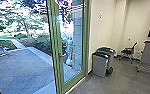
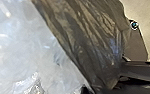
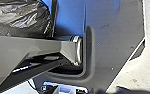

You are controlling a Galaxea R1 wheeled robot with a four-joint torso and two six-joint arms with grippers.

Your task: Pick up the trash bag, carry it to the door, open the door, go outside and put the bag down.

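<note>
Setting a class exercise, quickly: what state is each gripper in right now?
Left gripper: open or closed cannot be told; the trash bag shows large in its wrist view.
Right gripper: cannot be told either.

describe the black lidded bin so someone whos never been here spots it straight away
Start at the green-framed glass door and go right, to the pale wall beside it. By that wall stands the grey bin. Its lid is black, while the bin just behind it has a green lid.
</note>
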